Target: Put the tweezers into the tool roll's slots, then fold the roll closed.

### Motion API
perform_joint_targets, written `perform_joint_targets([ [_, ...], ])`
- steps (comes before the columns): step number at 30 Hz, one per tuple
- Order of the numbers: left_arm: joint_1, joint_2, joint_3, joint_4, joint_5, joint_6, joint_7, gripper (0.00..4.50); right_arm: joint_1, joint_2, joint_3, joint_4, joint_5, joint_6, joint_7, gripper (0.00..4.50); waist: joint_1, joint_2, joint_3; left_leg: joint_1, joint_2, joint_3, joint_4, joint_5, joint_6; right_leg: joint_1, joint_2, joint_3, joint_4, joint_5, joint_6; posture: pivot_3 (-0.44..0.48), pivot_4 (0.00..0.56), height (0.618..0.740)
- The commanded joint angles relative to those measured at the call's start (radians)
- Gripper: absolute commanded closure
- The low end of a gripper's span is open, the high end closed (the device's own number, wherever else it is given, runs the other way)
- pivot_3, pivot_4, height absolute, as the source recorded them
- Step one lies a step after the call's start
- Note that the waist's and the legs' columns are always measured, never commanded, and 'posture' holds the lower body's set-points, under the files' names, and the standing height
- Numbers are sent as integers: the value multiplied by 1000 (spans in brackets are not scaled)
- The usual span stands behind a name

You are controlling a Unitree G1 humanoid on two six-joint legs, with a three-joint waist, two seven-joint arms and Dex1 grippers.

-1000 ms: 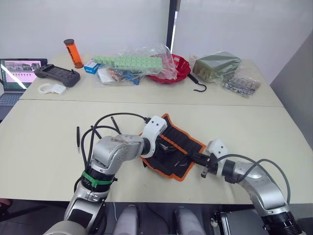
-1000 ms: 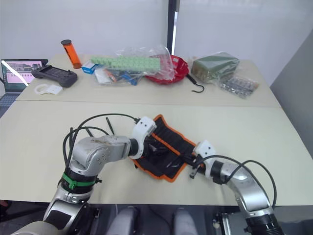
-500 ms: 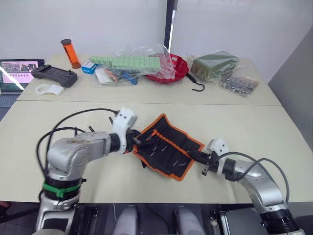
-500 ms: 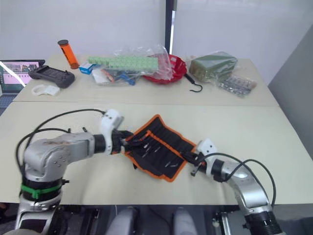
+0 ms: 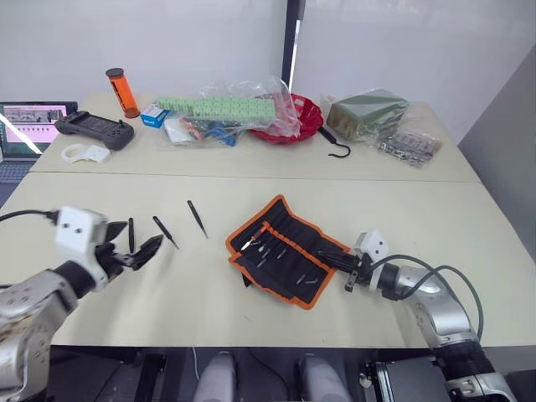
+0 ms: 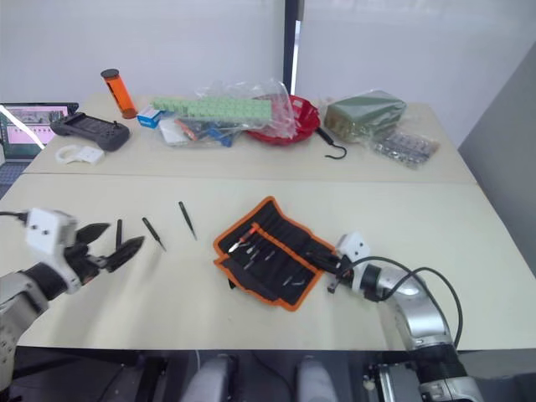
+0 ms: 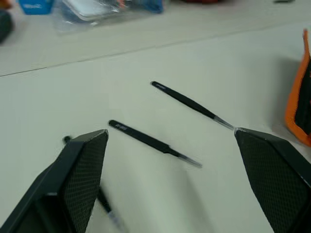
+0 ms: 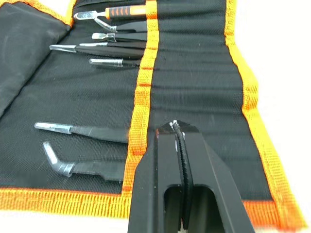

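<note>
Beige table [image 5: 335,201] | left claw [image 5: 134,251] spread beside three loose tweezers [image 5: 165,232] | right claw [image 5: 345,266] clenched on tool roll [image 5: 285,260] edge

Lab-like workroom: laptop [image 5: 29,126], handheld controller [image 5: 96,128], bagged parts [image 5: 410,144].

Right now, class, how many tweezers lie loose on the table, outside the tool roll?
3. One lies nearest the left tool, one just beyond it, one closest to the tool roll. Others are in the roll's slots.
</note>
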Motion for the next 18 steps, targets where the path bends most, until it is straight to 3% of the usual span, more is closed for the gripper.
perform_joint_targets([
  [1, 154, -57, 190, -21, -53, -32, -27, 77, 8, -1, 28, 51, -34, 3, 21, 4500, -4, 0, 0, 0, 0, 0, -1, 0, 0, 0, 0, 0, 0, 0, 0, 0, 150, 740],
  [7, 348, -218, 319, 15, -104, -165, -44, 77, -19, 4, 36, 81, -36, -8, 45, 4500, -4, -2, -1, 1, 3, 2, -1, -1, -1, 0, 1, 0, 0, -1, -3, 0, 150, 740],
  [13, 440, -313, 297, 43, -96, -262, -31, 77, -27, 11, 42, 92, -37, -8, 57, 4500, 1, -8, -5, 1, 5, 7, 0, -1, -1, 0, 1, 1, -1, -5, -10, 0, 150, 740],
  [18, 438, -342, 245, 50, -99, -292, 10, 77, -30, 17, 44, 96, -40, -5, 59, 4500, 1, -9, -5, 2, 5, 7, -1, -1, -1, 0, 1, 1, -1, -4, -9, 0, 150, 740],
])
